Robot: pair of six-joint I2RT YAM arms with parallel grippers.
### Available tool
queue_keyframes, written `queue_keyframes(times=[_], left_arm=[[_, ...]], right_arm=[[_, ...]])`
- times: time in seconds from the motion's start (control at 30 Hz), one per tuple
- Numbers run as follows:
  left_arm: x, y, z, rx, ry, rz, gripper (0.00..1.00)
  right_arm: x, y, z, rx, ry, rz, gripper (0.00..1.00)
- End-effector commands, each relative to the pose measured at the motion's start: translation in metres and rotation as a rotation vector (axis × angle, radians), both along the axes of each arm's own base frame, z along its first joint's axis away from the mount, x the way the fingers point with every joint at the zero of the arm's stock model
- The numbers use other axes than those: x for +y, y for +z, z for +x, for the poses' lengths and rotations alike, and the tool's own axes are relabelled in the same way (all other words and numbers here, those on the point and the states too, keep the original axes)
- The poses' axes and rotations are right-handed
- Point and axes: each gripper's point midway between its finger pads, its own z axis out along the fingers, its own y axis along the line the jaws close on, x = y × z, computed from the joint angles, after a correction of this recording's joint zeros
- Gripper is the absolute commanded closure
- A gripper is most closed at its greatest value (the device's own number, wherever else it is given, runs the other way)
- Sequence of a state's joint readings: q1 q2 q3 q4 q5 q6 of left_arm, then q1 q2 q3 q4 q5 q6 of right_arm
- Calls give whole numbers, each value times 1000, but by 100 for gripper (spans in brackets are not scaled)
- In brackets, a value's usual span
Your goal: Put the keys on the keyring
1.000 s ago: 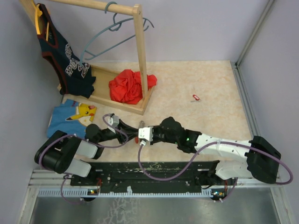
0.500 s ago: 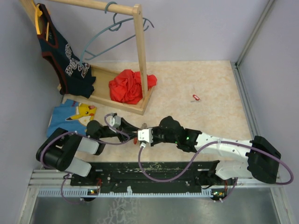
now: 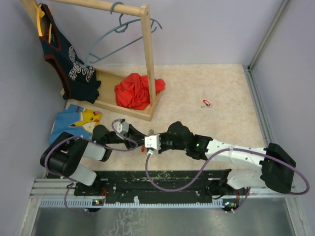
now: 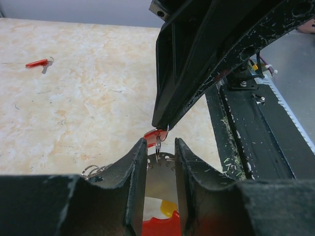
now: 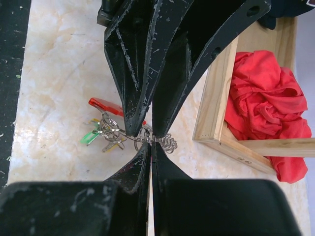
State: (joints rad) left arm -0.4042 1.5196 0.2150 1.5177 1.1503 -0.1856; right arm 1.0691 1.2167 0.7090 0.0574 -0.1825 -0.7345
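Observation:
My two grippers meet tip to tip near the table's front, left gripper [image 3: 143, 138] against right gripper [image 3: 148, 140]. In the left wrist view a flat grey key blade [image 4: 160, 169] spans the gap of my left gripper [image 4: 161, 143], with red and yellow plastic behind it. A small ring links it to a red key head [image 4: 152, 133] under the right fingertips [image 4: 161, 125]. My right gripper [image 5: 152, 145] is shut on the thin wire keyring [image 5: 156, 139]. A bunch of keys [image 5: 101, 133] in green, yellow and red hangs from it. One red key [image 3: 206, 103] lies alone at the far right.
A wooden clothes rack [image 3: 145, 59] stands at the back left with a red cloth [image 3: 135, 91] in its base, a dark jersey [image 3: 69, 64] and a grey-blue hanger [image 3: 123, 29]. A Pikachu cloth [image 3: 76, 123] lies left of the arms. The black mounting rail [image 3: 162, 177] runs along the near edge.
My left gripper has crept a little to the right, closer against the right gripper. The right arm has barely moved and keeps its pinch.

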Motion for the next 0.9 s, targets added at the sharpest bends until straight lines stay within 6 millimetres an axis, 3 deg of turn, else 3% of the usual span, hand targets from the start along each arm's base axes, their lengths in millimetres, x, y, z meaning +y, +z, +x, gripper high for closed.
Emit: queue_keyframes(times=[0.0, 0.3, 0.5, 0.87], left_arm=[[-3, 2, 0, -55, -31, 2, 66], [-7, -7, 8, -54, -4, 53, 70], [-7, -6, 8, -60, -2, 55, 100], [-5, 8, 10, -53, 47, 7, 100]], right_arm=[[17, 45, 2, -64, 30, 111, 100], [18, 46, 1, -63, 36, 112, 100], [14, 41, 1, -54, 24, 91, 100], [-15, 4, 2, 9, -79, -7, 100]])
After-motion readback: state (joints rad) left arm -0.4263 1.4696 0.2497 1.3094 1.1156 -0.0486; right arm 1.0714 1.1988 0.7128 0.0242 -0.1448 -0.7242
